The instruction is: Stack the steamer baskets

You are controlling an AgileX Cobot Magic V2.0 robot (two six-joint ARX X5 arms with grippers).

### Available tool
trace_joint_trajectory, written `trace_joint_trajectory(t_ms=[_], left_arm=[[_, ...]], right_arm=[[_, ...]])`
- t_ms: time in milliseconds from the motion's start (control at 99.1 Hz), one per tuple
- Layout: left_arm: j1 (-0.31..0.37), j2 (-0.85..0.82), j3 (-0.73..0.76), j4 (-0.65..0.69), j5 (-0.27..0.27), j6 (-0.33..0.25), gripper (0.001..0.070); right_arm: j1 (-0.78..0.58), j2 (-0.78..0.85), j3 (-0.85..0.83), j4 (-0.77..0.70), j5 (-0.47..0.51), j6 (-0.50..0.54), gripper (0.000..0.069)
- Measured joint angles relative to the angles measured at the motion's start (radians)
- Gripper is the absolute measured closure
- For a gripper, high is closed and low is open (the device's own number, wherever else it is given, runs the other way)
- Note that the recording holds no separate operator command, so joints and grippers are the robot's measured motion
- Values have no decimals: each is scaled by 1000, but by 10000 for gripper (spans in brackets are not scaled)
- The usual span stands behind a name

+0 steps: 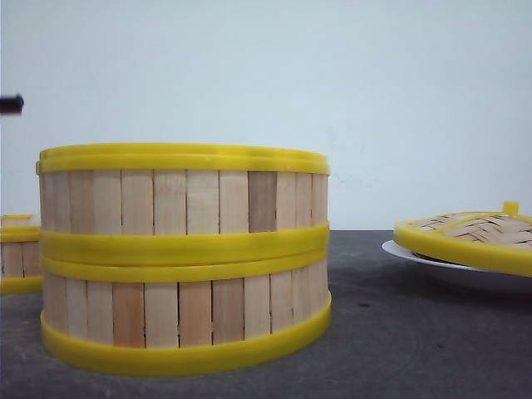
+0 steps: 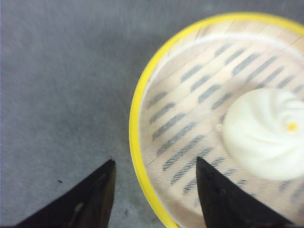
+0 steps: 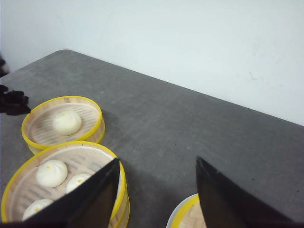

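Two steamer baskets stand stacked at the front left, the upper one (image 1: 183,199) on the lower one (image 1: 183,312). The right wrist view shows the stack (image 3: 80,159) holding three white buns. A third steamer basket (image 2: 190,95) stands alone on the table further left (image 1: 18,253) with one bun (image 2: 266,133) in it. My left gripper (image 2: 154,164) is open, low over this basket's yellow rim, one finger outside it and one above its floor. My right gripper (image 3: 156,164) is open and empty, high above the table between the stack and the plate.
A woven bamboo lid (image 1: 474,237) with a yellow rim lies on a white plate (image 1: 407,253) at the right. The table (image 3: 190,128) is dark grey, with a white wall behind it. The left arm's black end (image 3: 12,102) sits beside the lone basket.
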Motion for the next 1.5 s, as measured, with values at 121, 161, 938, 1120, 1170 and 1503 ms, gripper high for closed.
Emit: trace_joint_trajectory(t_ms=[121,161,938,1120,1170,1503], left_arm=[[19,60,0,10,0,-10,397],[24,77,0,16,0,-12,397],[35,187,3,72,9,-47,684],[35,187,3,73,20,-47,689],[35,187,3,74,23,-47,689],[69,190,167,-77,101,-30,689]], right_arm=[[0,0,0,-11,0,0,385],[0,0,0,-15,0,0,385],[0,0,0,-13,58,-11,385],[0,1,0,-13,58,-11,385],[0,1,0,-13,58,-11,385],[0,0,0,-14,58,-11,385]])
